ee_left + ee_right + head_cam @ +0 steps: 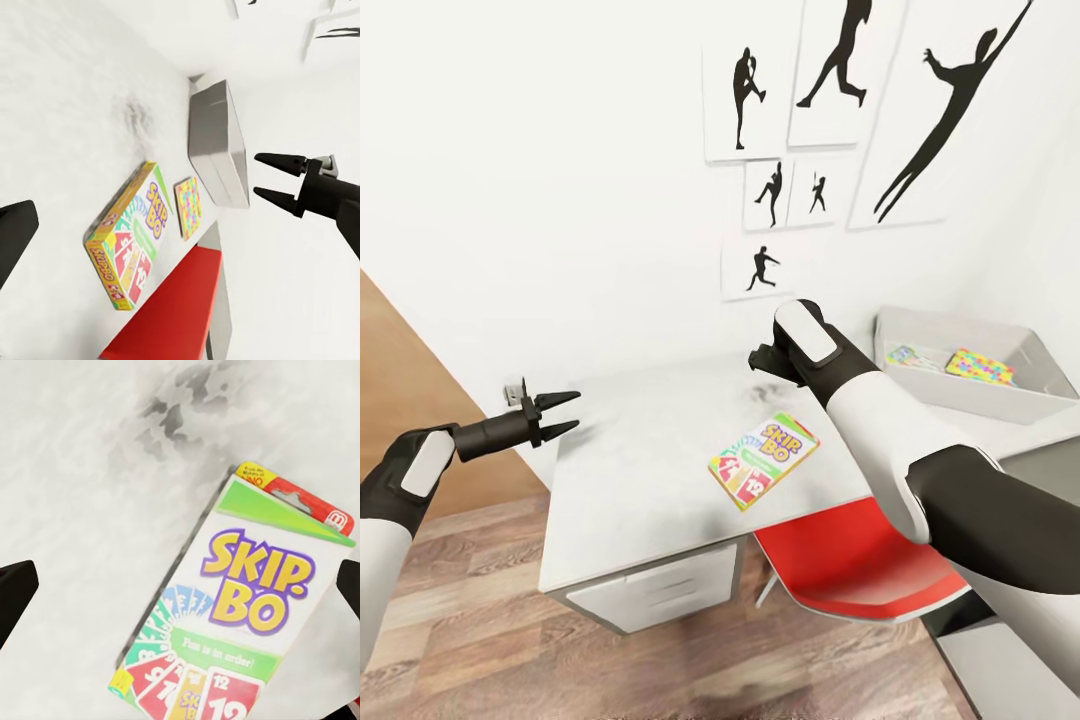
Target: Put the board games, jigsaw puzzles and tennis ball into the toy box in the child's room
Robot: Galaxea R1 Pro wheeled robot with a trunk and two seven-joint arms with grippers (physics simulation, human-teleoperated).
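Head high over table [640, 450]; wrists close, sharing Skip-Bo [232, 615]

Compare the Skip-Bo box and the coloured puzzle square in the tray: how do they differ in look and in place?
The Skip-Bo box lies on the bare table, outside the toy box; the jigsaw puzzle already lies inside it. The Skip-Bo box shows a printed title and cards; the puzzle shows small mixed colour pieces. The box has visible thickness, seen in the left wrist view; the puzzle looks thin. Both lie flat.
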